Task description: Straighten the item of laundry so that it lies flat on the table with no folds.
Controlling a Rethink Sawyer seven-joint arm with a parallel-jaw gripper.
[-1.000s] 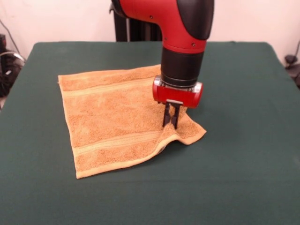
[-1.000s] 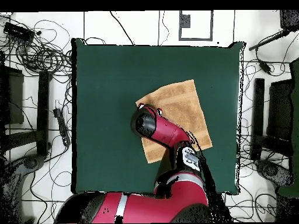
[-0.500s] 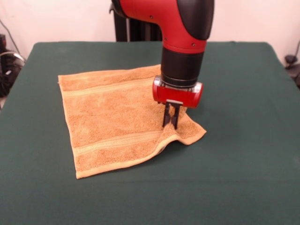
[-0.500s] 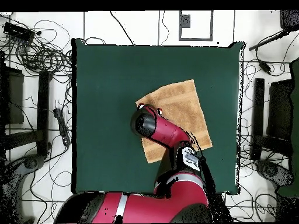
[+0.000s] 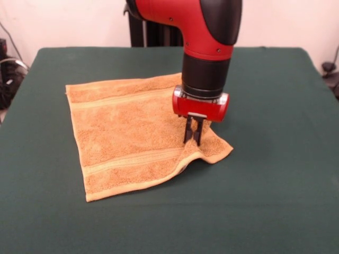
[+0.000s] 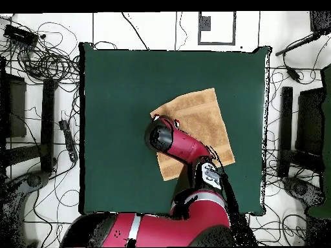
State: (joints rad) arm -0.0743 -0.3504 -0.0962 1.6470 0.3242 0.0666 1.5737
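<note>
Near the middle of the green surface point(image 5: 275, 174) lies the golden-orange towel point(image 5: 127, 140), mostly flat. The pincer point(image 5: 193, 142) stands upright on its right corner, fingers pressed close together and pinching a small ridge of cloth, with that corner slightly rumpled.

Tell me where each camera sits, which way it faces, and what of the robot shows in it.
Front view: across the table from the robot, looking down at a slant towards it; shows the red and black arm coming down and the pincer shut on the towel.
Overhead view: above the table, looking straight down; shows the arm from above, base at the bottom, pincer hidden beneath.
Shared: towel, table and arm.
</note>
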